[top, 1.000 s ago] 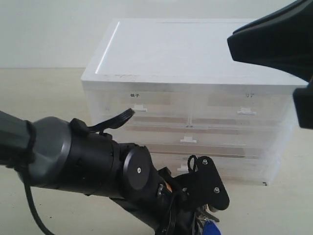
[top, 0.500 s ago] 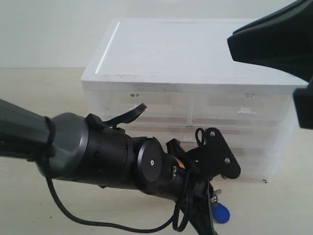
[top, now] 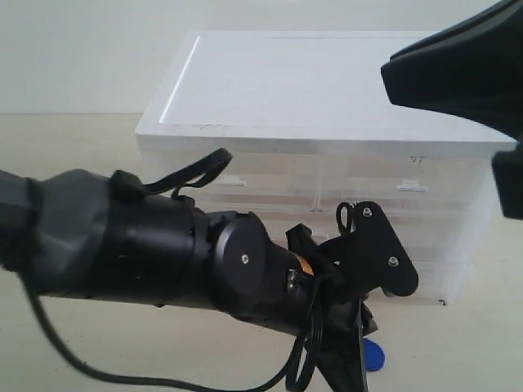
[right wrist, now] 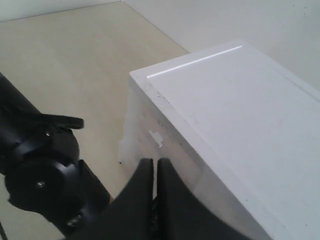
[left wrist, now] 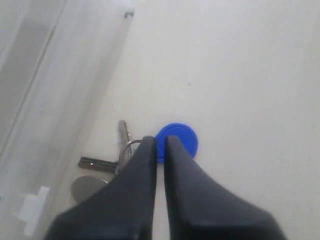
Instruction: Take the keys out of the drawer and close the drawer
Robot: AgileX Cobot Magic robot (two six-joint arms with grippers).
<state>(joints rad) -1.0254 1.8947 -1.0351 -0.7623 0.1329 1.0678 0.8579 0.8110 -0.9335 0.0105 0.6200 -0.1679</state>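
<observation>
Since a second ago our left arm has swung up and rightward, and the blue fob (top: 373, 354) lies on the table. The left gripper (left wrist: 159, 142) is pinched almost together above the ring of the keys (left wrist: 123, 135), low over the table (left wrist: 250, 75) beside the drawer cabinet (top: 327, 90). The drawer (top: 411, 175) looks flush, already closed. Our right gripper (right wrist: 151, 162), closed on nothing, waits above the cabinet, out of the way

Exterior: my left arm (top: 163, 253) hides the drawer unit's (top: 327, 90) lower front and most of the keys (top: 373, 354), only a blue fob edge shows. The drawer (top: 384, 175) label too faint to read. Left wrist: my left gripper (left wrist: 160, 140) covers the key ring; grip unclear.
</observation>
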